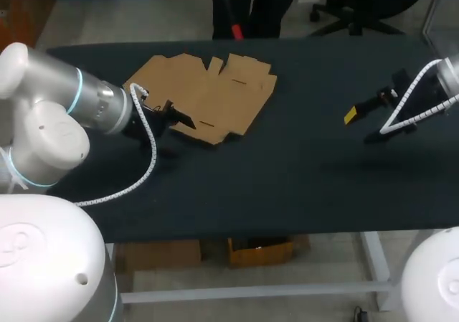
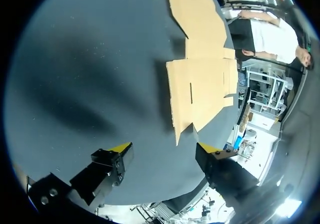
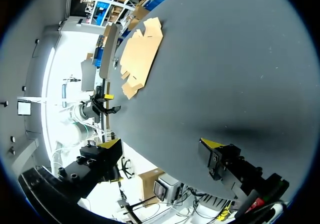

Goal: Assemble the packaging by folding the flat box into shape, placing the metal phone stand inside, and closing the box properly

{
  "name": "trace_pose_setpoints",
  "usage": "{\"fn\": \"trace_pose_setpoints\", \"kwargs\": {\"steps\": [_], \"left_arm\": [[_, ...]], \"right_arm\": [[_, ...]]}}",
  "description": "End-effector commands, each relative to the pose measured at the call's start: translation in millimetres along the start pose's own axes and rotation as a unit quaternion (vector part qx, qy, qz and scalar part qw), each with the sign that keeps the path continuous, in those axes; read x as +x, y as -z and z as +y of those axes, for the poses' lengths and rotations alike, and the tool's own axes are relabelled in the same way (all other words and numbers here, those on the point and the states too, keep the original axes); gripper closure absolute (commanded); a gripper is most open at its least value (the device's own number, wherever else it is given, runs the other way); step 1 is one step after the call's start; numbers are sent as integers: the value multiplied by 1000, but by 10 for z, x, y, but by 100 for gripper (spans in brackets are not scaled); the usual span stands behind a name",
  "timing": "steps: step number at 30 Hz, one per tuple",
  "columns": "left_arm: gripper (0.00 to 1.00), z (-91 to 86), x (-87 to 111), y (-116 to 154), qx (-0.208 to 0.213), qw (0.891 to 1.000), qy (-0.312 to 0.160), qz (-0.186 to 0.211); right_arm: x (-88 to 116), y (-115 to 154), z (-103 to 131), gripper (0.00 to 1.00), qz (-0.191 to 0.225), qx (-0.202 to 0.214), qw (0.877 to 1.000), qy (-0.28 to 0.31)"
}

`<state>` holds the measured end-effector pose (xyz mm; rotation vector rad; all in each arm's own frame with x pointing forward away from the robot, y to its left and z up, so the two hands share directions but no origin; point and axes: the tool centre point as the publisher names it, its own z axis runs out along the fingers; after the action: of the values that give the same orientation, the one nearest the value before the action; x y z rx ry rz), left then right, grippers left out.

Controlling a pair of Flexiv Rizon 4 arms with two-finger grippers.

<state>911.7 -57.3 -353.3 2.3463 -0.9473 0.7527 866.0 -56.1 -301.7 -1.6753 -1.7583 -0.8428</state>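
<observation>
The flat brown cardboard box (image 1: 211,92) lies unfolded at the table's far left-centre. My left gripper (image 1: 174,117) hovers low at the box's near left edge. In the left wrist view that gripper (image 2: 164,148) is open, and a corner of the cardboard (image 2: 200,89) points at the gap just ahead of its fingers without touching them. My right gripper (image 1: 362,125) hangs open above the table's right side, far from the box. In its own wrist view the right gripper (image 3: 162,144) holds nothing, and the cardboard (image 3: 141,57) lies well ahead. No metal phone stand shows in any view.
The black table (image 1: 287,186) runs wide between the two arms, its front edge close below them. A white coiled cable (image 1: 147,157) loops from my left wrist down toward the table's near left.
</observation>
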Motion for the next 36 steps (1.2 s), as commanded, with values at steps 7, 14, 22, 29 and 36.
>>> {"fn": "trace_pose_setpoints", "kwargs": {"steps": [7,14,22,29,36], "left_arm": [[32,-81,10,-229,34,999,1,24],[40,-112,38,-271,61,998,-5,34],[51,-206,16,-355,69,997,7,38],[56,-320,42,-417,74,996,17,51],[60,-415,77,-469,75,995,29,61]], "right_arm": [[11,21,-33,0,2,-4,1000,2],[11,22,-32,0,3,-4,1000,4],[2,16,-25,0,3,-4,1000,3],[7,2,-9,0,3,-3,1000,3],[11,1,-1,0,2,-3,1000,2]]}}
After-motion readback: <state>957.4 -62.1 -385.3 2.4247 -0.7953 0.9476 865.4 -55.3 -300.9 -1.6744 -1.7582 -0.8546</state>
